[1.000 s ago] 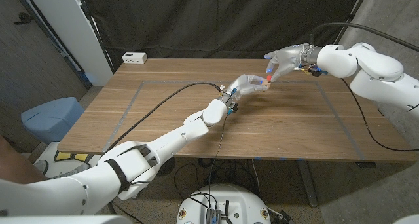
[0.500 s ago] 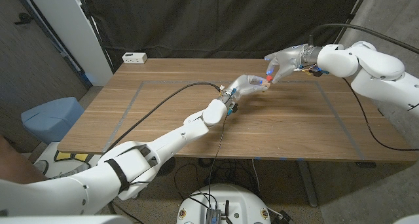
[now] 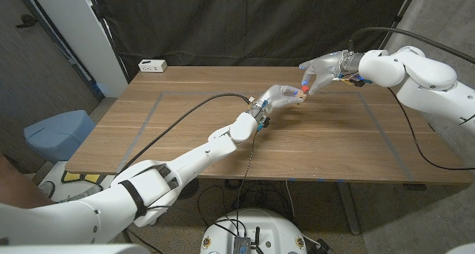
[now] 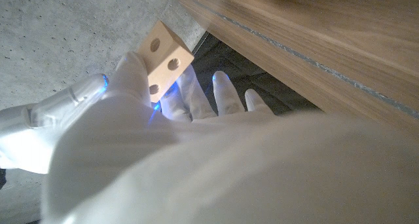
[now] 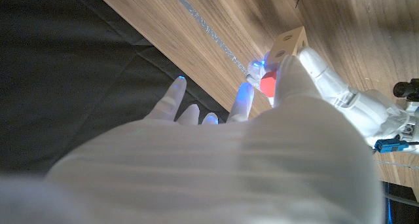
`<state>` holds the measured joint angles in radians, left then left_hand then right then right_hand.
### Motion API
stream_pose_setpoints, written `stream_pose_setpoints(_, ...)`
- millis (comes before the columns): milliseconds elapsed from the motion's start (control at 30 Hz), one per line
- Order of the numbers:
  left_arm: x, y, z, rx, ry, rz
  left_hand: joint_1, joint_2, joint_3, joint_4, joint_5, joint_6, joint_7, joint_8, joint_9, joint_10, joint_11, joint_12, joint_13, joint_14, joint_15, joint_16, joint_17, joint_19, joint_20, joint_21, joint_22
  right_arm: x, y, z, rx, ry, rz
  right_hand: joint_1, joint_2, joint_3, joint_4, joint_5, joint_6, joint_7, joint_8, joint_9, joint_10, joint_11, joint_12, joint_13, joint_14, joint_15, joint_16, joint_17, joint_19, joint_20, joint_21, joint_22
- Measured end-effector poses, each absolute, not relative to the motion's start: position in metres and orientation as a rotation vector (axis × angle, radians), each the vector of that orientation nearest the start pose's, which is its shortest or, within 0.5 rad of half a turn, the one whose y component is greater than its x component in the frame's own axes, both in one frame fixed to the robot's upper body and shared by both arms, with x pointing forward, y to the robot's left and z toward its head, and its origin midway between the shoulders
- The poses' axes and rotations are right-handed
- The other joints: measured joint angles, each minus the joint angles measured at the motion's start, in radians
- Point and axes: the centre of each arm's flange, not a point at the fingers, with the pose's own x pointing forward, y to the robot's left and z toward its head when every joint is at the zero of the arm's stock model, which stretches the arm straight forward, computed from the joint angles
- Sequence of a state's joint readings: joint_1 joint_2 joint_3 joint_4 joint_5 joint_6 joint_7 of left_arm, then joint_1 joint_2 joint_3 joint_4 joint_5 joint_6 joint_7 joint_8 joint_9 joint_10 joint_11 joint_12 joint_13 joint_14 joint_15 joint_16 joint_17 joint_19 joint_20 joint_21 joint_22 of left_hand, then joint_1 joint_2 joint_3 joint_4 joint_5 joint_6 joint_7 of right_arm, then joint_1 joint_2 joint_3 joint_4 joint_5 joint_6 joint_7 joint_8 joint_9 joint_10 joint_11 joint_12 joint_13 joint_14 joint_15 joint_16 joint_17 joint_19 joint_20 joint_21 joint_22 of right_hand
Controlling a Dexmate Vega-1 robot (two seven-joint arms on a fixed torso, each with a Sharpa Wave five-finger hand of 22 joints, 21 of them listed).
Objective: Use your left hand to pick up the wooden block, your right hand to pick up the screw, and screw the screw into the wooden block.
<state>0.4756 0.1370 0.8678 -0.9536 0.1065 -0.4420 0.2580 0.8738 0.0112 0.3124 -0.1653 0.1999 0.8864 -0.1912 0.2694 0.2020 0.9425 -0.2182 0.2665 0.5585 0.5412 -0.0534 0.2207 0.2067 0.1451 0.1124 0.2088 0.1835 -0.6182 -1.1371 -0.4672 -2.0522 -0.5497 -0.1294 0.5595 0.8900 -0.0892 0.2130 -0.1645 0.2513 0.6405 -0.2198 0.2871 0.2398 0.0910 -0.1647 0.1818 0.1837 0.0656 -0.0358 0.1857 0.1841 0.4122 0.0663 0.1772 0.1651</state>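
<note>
Left robot hand (image 3: 280, 96), arm stretched toward 1 o'clock over the bench (image 3: 185, 128), grips the wooden block (image 3: 298, 97). Right robot hand (image 3: 320, 68) pinches the red-headed screw (image 3: 305, 85) against it.

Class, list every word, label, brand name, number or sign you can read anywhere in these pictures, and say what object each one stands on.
None can be read.
The white box at the table's far left corner has dark marks on its face, too small to tell as text.
The wooden block in the left hand shows only round holes, no lettering.
The red-headed screw pinched by the right hand bears no readable mark.
</note>
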Motion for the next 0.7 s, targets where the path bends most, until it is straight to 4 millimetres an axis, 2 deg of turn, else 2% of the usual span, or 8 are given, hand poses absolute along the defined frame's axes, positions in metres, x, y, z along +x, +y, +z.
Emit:
stream_pose_setpoints(267, 0.6464, -0.0164, 0.0038, 0.623, -0.903, -0.413, 0.000, 0.000, 0.000, 0.000, 0.000, 0.000, 0.000, -0.003, 0.000, 0.000, 0.000, 0.000, 0.000, 0.000, 0.000, 0.000, 0.000, 0.000, 0.000, 0.000, 0.000, 0.5201, -0.2662, 0.1436, -1.893, -0.468, 0.129, 0.011, 0.000, 0.005, 0.002, 0.000, 0.038, 0.002, 0.019, 0.005, 0.011, -0.010, 0.000, 0.000, 0.008, 0.000, 0.008, 0.005, -0.003, -0.004, 0.005, 0.000)
stream_pose_setpoints(367, 0.6468, -0.0160, 0.0043, 0.624, -0.904, -0.412, 0.000, 0.000, 0.000, 0.000, 0.000, 0.000, 0.000, -0.003, 0.000, 0.000, 0.000, 0.000, 0.000, 0.000, 0.000, 0.000, 0.000, 0.000, 0.000, 0.000, 0.000, 0.5212, -0.2670, 0.1436, -1.892, -0.469, 0.129, 0.015, 0.004, 0.005, 0.002, 0.000, 0.051, 0.002, 0.025, 0.009, 0.020, -0.012, 0.007, 0.000, 0.008, 0.000, 0.008, 0.005, 0.011, -0.019, 0.005, 0.000)
stream_pose_setpoints(433, 0.6466, -0.0161, 0.0043, 0.623, -0.905, -0.412, -0.001, 0.001, 0.000, 0.000, 0.000, 0.000, 0.000, -0.003, 0.001, 0.000, 0.000, 0.000, 0.000, 0.000, 0.000, 0.000, 0.000, 0.000, 0.000, 0.000, 0.000, 0.5218, -0.2677, 0.1435, -1.891, -0.467, 0.128, 0.019, 0.000, 0.012, 0.002, 0.000, 0.058, 0.002, 0.029, 0.009, 0.023, -0.010, 0.007, 0.000, 0.018, 0.000, 0.008, 0.005, 0.019, -0.034, 0.005, 0.000)
stream_pose_setpoints(600, 0.6473, -0.0162, 0.0050, 0.624, -0.905, -0.412, -0.002, 0.002, 0.000, 0.000, -0.001, 0.000, 0.000, -0.003, 0.001, -0.002, 0.002, 0.000, 0.002, 0.000, 0.000, 0.000, 0.000, 0.000, 0.000, 0.000, 0.000, 0.5228, -0.2676, 0.1429, -1.881, -0.475, 0.136, 0.022, -0.004, 0.012, 0.002, 0.000, 0.067, 0.000, 0.036, 0.014, 0.036, -0.007, 0.007, 0.000, 0.026, 0.000, 0.008, 0.005, 0.032, -0.074, 0.012, 0.000)
stream_pose_setpoints(700, 0.6476, -0.0163, 0.0046, 0.625, -0.903, -0.412, -0.002, 0.002, 0.000, 0.000, -0.001, 0.000, 0.000, -0.003, 0.001, -0.002, 0.002, 0.000, 0.005, 0.000, 0.000, 0.000, 0.000, 0.000, 0.000, 0.000, 0.000, 0.5236, -0.2683, 0.1425, -1.877, -0.475, 0.138, 0.029, 0.003, 0.016, 0.006, 0.000, 0.079, 0.002, 0.046, 0.017, 0.036, -0.007, 0.007, 0.000, 0.030, -0.003, 0.008, 0.005, 0.033, -0.083, 0.012, 0.000)
